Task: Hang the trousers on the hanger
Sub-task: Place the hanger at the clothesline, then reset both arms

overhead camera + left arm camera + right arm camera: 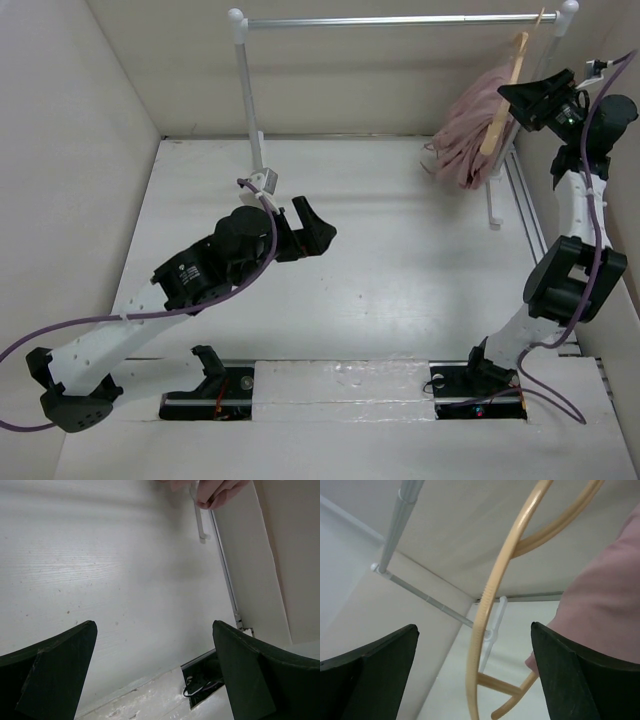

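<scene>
Item: trousers [468, 130], draped over the hanger [499, 112], hanging long axis downward at the right end of the rail [400, 20]. Your right gripper [518, 100] is hovering just beside it, fingers spread and gripping nothing. Your left gripper [318, 226], likewise spread, is sitting well apart.

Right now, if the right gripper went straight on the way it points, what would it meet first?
Most likely the hanger: its tan arm crosses between the open fingers of the right gripper in the wrist view. The trousers hang just to one side of that line. Depth is unclear.
</scene>
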{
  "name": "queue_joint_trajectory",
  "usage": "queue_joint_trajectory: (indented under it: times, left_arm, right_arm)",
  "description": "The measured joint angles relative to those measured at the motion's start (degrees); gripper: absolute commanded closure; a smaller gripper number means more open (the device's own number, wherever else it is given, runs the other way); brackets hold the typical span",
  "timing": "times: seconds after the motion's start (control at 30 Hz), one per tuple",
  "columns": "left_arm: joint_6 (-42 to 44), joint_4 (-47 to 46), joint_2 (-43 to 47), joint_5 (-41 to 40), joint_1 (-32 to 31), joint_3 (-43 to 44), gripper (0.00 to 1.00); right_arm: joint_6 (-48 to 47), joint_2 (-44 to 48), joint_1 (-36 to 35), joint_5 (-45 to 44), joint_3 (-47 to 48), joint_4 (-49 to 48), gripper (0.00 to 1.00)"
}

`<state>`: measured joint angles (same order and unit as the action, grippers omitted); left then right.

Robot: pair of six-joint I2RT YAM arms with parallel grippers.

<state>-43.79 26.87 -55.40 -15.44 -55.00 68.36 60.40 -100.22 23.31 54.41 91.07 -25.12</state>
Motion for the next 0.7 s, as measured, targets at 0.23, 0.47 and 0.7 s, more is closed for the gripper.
queue_joint_trajectory:
  times: [0.23, 0.47, 0.7]
  left_arm:
    - [1.51, 0.42, -0.57, -1.57, 0.02, 1.29, 0.01]
    - [4.48, -0.66, -4.24, -2.36, 0.02, 6.86, 0.01]
    - [6.05, -1.33, -3.8, -0.83, 0.0, 4.66, 0.01]
  right_arm:
    - [-15.87, 12.15, 2.91, -3.3, 0.09, 17.64, 0.18]
    - [-34.82, 28.09, 3.19, -14.82, -2.25, 37.2, 0.0]
    - [-42.6, 49.48, -10.84, -25.9, -24.15, 48.24, 0.0]
